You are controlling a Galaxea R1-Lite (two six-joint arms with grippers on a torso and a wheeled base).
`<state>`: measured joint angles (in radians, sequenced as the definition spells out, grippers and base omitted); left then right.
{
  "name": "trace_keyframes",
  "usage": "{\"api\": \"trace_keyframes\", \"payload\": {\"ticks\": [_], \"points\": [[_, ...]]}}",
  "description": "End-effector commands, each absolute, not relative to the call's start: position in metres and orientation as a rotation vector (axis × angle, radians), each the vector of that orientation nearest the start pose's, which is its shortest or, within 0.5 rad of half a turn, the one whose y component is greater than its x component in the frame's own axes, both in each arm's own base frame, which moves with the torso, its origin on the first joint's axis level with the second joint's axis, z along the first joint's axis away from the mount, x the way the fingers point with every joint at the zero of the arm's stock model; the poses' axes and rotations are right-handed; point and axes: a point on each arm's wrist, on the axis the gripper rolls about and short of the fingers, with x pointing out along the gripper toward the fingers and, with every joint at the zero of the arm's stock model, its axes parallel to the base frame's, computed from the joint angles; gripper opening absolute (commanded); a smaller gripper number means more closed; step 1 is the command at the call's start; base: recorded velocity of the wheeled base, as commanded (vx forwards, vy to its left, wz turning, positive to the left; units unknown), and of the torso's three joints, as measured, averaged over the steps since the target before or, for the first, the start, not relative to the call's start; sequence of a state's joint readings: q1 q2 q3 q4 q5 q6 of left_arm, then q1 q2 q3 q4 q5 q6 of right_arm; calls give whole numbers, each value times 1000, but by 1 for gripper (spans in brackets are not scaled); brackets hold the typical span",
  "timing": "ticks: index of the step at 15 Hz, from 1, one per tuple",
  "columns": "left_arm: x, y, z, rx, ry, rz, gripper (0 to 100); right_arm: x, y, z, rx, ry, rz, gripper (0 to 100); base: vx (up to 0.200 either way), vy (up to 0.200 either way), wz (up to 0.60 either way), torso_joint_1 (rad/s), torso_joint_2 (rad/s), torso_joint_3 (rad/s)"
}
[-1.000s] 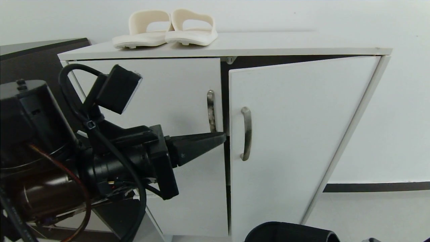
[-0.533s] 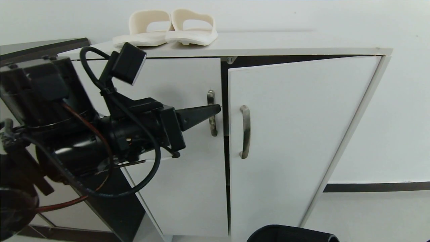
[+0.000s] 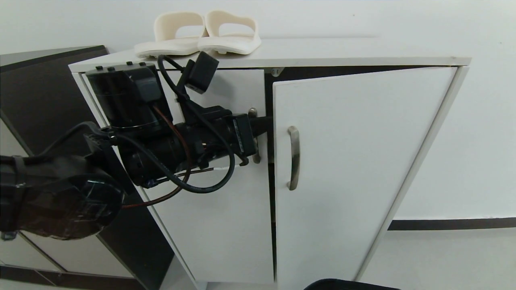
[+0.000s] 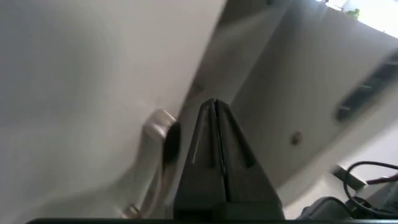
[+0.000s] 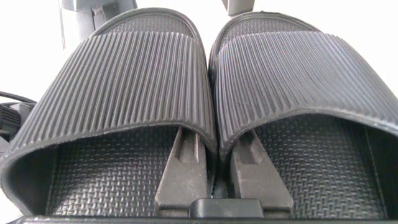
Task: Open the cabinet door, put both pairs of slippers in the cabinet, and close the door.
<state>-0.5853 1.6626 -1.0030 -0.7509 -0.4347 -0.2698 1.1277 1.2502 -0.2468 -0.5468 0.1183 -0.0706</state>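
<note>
The white cabinet [image 3: 363, 52] has its right door [image 3: 354, 161] slightly ajar and its left door [image 3: 225, 225] flat. A cream pair of slippers [image 3: 199, 34] lies on the cabinet top. My left gripper [image 3: 266, 121] is shut, and its tip sits in the dark gap between the doors, right beside the left door's handle [image 3: 254, 155]. In the left wrist view the shut left gripper [image 4: 215, 106] points past that handle [image 4: 158, 124]. My right gripper [image 5: 214, 165] is shut on the touching inner walls of a black ribbed pair of slippers [image 5: 155, 81], whose edge [image 3: 350, 285] shows low down.
The right door's handle [image 3: 294, 157] hangs free just right of the gap. A dark panel [image 3: 40, 88] stands left of the cabinet. White wall and light floor [image 3: 455, 257] lie to the right, with a dark skirting strip.
My left arm has pushed forward, bringing its shut tip into the gap between the doors. The black slippers have sunk lower in the head view.
</note>
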Motion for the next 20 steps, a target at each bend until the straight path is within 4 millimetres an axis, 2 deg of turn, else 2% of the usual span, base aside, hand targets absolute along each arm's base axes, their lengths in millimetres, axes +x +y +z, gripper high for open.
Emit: {"api": "trace_keyframes", "payload": {"ticks": [1,5,7,8,12,14,15,18,20], "points": [[264,-186,253,-251,66,-1025,0,64,143,130,-309,407,1240,0,0,0,0,0,0,0],[271,-191,249,-250,72,-1022,0,64,144,126,-322,426,1245,0,0,0,0,0,0,0],[270,-193,243,-251,58,-1027,0,62,144,123,-331,438,1253,0,-200,0,0,5,2,2],[263,-200,238,-250,58,-1044,0,61,143,120,-339,449,1259,0,-200,0,0,12,2,2],[214,-245,222,-231,45,-1143,0,43,134,116,-361,433,1346,0,-200,0,0,5,-1,2],[215,-247,223,-225,37,-1145,0,42,134,115,-362,432,1351,0,-200,0,0,2,2,7],[222,-240,224,-227,27,-1115,0,43,136,116,-357,433,1347,0,-200,0,0,-2,2,2],[235,-194,237,-237,-40,-979,0,54,146,122,-348,432,1274,0,0,0,0,0,0,0],[217,-155,248,-239,-82,-906,0,71,157,129,-312,431,1125,0,0,0,0,0,0,0]]}}
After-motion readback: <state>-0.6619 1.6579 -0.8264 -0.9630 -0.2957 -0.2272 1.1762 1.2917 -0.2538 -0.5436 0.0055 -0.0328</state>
